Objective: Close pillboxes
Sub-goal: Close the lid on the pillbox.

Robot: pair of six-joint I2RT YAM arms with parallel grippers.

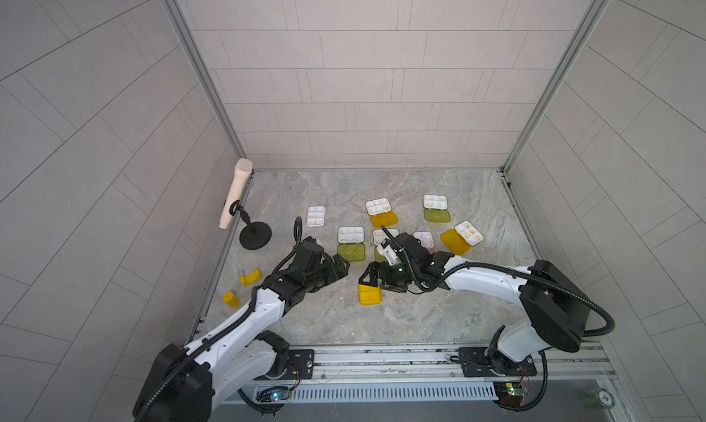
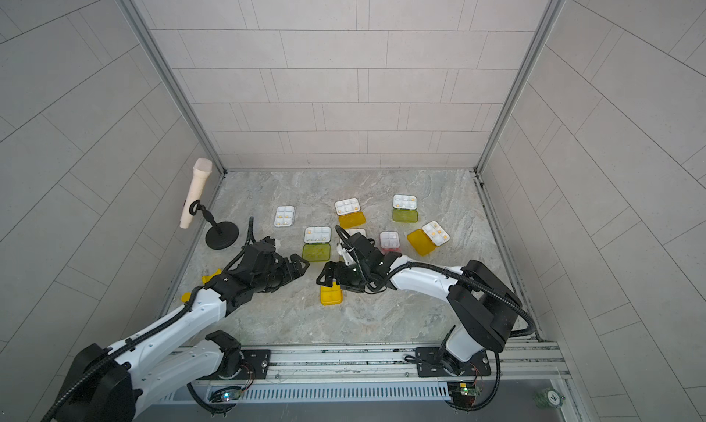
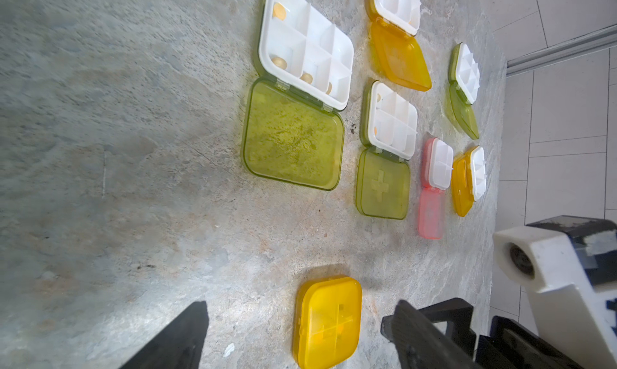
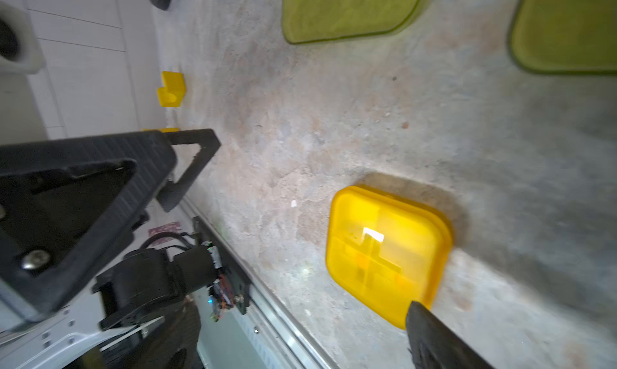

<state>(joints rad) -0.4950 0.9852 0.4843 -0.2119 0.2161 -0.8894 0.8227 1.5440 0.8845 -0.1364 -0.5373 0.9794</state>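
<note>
Right wrist view: closed yellow pillbox (image 4: pixel 387 253) lying at a fingertip of the spread right gripper (image 1: pixel 372 282)

The right gripper is hovering low, jaws standing wide and gripping nothing. One finger (image 4: pixel 434 337) is overlapping the box's corner; contact is not determinable. In both top views the gripper is covering the box's far edge. The outline is reading nearly square, so its long axis cannot be told. The lid is facing up, its raised cross showing only in the wrist views.

The left gripper (image 1: pixel 344 268) is pointing at the right one, jaws partly spread and empty. In the left wrist view the yellow box is lying just ahead of the gap between its fingers (image 3: pixel 180 340). That view is showing a green pillbox (image 3: pixel 382 183) and a pink pillbox (image 3: pixel 432 197) whole, both open, lids toward the robot. In the top views the right arm (image 1: pixel 485 282) is partly hiding them. Only the top views are showing the clear-lidded pillbox (image 1: pixel 316 215), opening sideways.
</note>
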